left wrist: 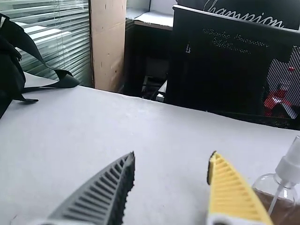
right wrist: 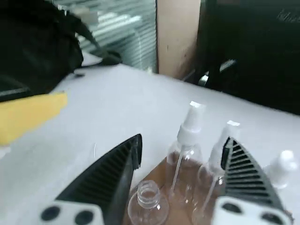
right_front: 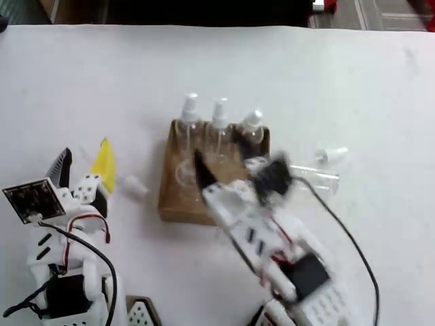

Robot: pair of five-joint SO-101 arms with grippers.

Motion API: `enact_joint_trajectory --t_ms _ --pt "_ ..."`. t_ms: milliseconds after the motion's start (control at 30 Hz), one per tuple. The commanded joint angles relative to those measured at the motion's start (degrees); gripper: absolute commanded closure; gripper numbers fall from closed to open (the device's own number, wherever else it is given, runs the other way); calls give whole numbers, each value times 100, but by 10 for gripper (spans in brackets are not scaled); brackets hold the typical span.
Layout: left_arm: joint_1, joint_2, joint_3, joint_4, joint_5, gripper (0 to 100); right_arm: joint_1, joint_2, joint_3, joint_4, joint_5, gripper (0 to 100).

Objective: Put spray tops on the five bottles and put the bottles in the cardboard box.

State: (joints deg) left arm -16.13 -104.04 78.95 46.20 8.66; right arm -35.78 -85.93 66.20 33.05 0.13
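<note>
Hovering over the cardboard box (right_front: 173, 197), my right gripper (right wrist: 183, 139) spreads wide, an uncapped bottle (right wrist: 147, 200) below between its fingers (right wrist: 112, 178); three sprayer-topped bottles (right_front: 219, 129) stand at its twelve o'clock edge. My left gripper (left wrist: 172, 154) gapes at nine o'clock.

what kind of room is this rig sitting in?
Probably an office or lab: there are window blinds and what looks like a black office chair behind the white table.

Pale script lettering (left wrist: 243, 18) ran across top edge of black panel (left wrist: 225, 65) behind table, partly cut off. Fainter print (left wrist: 234, 40) below it, too dim to read.
</note>
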Motion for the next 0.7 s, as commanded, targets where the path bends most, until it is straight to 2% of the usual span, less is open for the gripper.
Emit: enact_joint_trajectory --t_ms 0,200,467,500,567,667 --pt "66 -57 -79 -202 53 762 655 -1543 -343 655 26 755" --pt "57 -57 -53 -404 -158 763 1895 -1613 -167 1420 9 755" --pt "31 -57 -35 -519 -378 763 2387 -1763 1152 1341 9 755" --pt "66 -48 -88 -475 -844 763 2466 -1763 1415 1138 9 755" --pt "338 -31 -132 -360 -2321 763 2642 -1763 1908 558 9 755" --pt "725 -22 -149 237 -4273 763 2897 -1763 2541 -479 9 755"
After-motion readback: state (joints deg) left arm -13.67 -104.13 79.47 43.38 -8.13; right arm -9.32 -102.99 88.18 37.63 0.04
